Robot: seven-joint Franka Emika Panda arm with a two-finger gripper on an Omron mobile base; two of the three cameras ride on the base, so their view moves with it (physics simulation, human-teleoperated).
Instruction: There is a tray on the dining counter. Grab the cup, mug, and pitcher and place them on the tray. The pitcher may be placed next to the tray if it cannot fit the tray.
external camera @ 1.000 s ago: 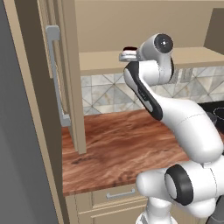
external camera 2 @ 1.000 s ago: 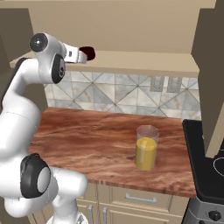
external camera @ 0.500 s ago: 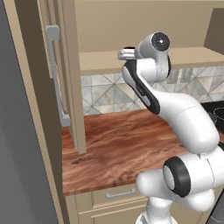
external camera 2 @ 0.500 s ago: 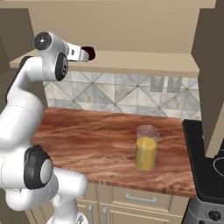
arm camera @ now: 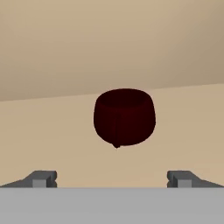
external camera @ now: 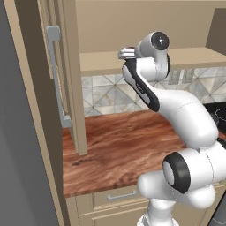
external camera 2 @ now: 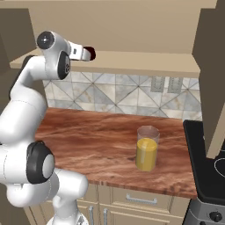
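The mug point(arm camera: 124, 117) is sitting on the tan shelf point(external camera 2: 145, 63) above the tiled wall, right in front of the gripper point(arm camera: 112, 179), whose two fingers are standing wide apart, holding nothing and touching nothing, with bare shelf lying between them and the mug. The pitcher point(external camera 2: 146, 148) is standing upright on the wood counter point(external camera 2: 96, 145) below, well apart from the arm and near the counter's front edge, with lots of bare wood lying around it and the black stove point(external camera 2: 210, 170) sitting off to one side.
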